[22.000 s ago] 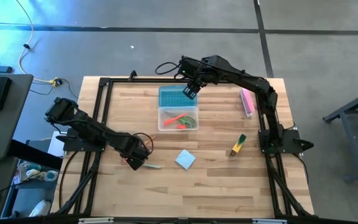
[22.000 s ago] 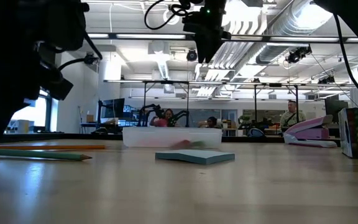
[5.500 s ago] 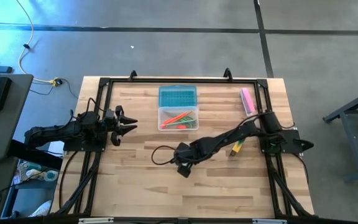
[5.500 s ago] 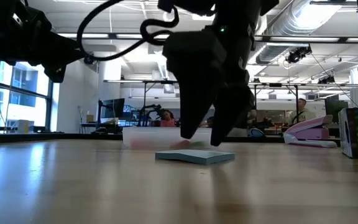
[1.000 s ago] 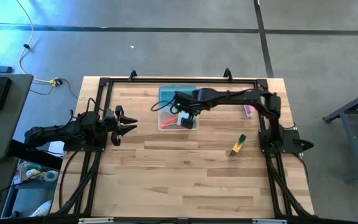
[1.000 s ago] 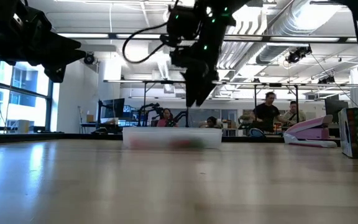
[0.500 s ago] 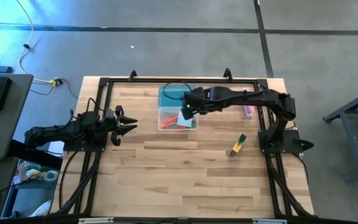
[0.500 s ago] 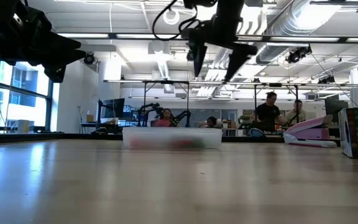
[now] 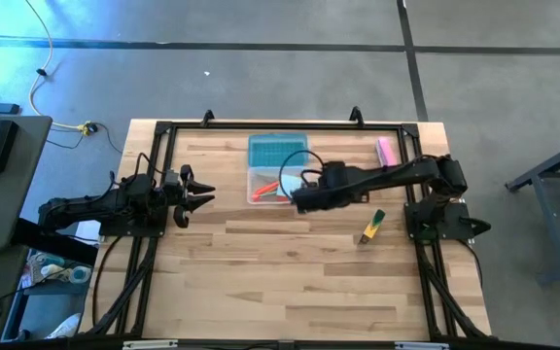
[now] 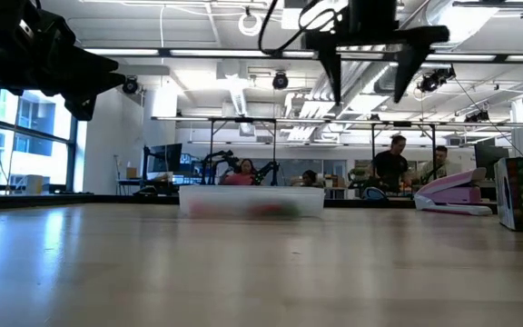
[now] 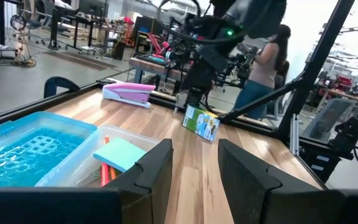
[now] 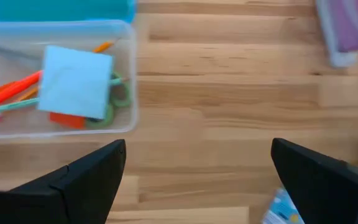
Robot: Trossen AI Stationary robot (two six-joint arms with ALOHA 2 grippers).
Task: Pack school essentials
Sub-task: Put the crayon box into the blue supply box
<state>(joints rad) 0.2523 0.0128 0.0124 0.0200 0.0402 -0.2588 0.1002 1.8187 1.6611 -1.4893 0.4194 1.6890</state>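
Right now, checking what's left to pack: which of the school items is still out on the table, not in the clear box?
The yellow-green-black box: it stands on bare wood, while the light-blue square notepad sits inside the clear plastic box.

A clear plastic box [image 9: 278,185] sits on the wooden table [image 9: 261,282] toward its far edge, with a blue plastic lid [image 9: 277,150] lying just behind it. Inside the box, a light-blue square notepad [image 12: 74,81] lies on top of green-handled scissors [image 12: 118,96] and an orange-red pen [image 12: 8,91]. Right of the box, near the table's far right corner, lies a pink bar-shaped stapler [image 9: 386,153]. A yellow-green-black marker box [image 9: 372,226] stands in front of the stapler, well apart from the clear box.
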